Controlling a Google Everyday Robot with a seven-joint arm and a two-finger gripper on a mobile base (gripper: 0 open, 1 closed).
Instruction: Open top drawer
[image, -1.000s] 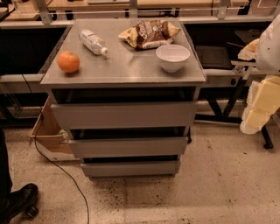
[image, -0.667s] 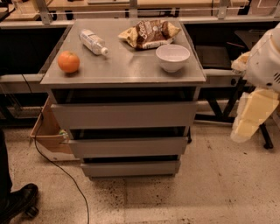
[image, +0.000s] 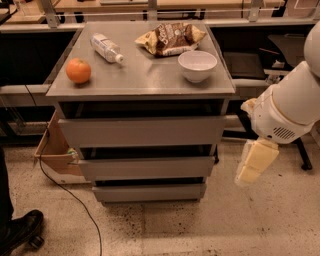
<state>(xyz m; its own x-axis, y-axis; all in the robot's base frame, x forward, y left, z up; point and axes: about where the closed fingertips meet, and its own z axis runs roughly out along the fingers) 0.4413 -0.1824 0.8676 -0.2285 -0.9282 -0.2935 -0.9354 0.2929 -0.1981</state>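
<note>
The top drawer (image: 141, 131) is a wide grey flat front with no handle, just under the cabinet's top, with a dark gap above it. Two narrower grey drawer fronts sit below it. My gripper (image: 256, 162) hangs at the right of the cabinet, cream-coloured, pointing down, level with the middle drawer and apart from the cabinet's right side. The white arm (image: 292, 105) reaches in from the right edge.
On the cabinet top (image: 145, 80) lie an orange (image: 78, 70), a plastic bottle (image: 106, 48), a chip bag (image: 170, 37) and a white bowl (image: 197, 65). A cardboard box (image: 54, 152) and a cable lie left of the cabinet. A shoe (image: 20, 231) shows at the bottom left.
My arm and gripper have moved left and down, closer to the cabinet's right side. The drawers have not moved.
</note>
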